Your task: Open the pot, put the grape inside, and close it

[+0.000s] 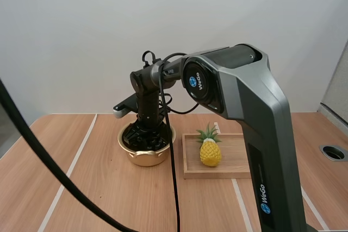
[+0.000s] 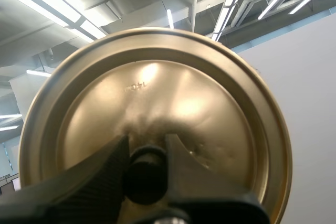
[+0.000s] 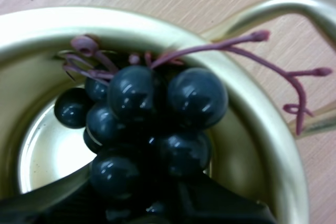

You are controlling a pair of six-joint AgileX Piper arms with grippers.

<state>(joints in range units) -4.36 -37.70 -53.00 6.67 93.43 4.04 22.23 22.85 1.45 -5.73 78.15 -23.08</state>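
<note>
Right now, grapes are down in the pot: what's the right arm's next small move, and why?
Probably open the right gripper and let go. It pinches the grapes, which hang inside the rim of the pot, just over its floor, so the drop looks short and contained. The left gripper holds the lid by its knob, off the pot, ready for closing.

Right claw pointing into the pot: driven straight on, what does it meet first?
Likely the bare floor of the pot, reached first by the grapes the right claw holds; depth unclear.
</note>
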